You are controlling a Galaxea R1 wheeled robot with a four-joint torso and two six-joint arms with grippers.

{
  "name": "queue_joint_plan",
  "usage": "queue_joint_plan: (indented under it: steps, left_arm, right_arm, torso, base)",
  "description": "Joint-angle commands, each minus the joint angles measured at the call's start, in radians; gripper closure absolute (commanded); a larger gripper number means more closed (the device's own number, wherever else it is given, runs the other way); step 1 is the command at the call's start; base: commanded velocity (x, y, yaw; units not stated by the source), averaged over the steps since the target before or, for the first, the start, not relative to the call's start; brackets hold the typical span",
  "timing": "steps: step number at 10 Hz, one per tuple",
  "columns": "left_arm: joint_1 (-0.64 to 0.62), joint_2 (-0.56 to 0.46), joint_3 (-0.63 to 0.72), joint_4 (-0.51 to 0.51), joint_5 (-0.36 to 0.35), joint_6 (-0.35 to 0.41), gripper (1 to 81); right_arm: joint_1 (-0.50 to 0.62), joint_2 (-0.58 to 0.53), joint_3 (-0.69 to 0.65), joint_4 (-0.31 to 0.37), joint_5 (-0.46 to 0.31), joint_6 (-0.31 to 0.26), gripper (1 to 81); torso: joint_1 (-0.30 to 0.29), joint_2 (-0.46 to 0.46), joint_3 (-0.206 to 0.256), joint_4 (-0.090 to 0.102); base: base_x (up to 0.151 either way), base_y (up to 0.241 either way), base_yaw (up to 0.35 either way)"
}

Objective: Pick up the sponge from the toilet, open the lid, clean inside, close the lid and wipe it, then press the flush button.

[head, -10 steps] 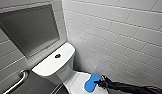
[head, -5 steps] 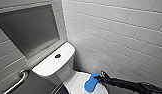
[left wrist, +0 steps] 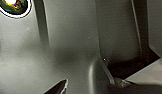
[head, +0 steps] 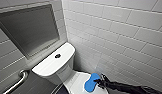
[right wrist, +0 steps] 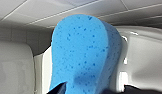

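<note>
One sponge (head: 90, 84) clamped in right tool (head: 97, 81), above toilet (head: 55, 63).

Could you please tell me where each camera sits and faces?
Head: high on the robot, facing forward and down at the toilet; the right arm comes in lower right, right gripper holding the sponge.
Left wrist: on that wrist, close against dark grey surfaces, unidentifiable.
Right wrist: on that wrist, facing the sponge, toilet behind.
Shared: head and right wrist show sponge and toilet.
</note>
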Motion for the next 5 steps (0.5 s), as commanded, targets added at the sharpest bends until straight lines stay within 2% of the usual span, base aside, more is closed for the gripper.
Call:
queue_joint_plan:
  steps: [1,5]
  left_arm:
    - [0.001,0.006,0.002,-0.002,0.065,-0.004,1.0]
    - [0.001,0.006,0.002,-0.003,0.065,-0.005,1.0]
  right_arm:
    - [0.131,-0.001,0.037,0.0,-0.027,0.001,1.0]
    - [0.12,0.051,-0.027,-0.003,-0.025,-0.002,1.0]
  torso:
    - [0.0,0.0,0.0,0.0]
    - [0.0,0.0,0.0,0.0]
  base:
    - [0.0,0.0,0.0]
    - [0.0,0.0,0.0]
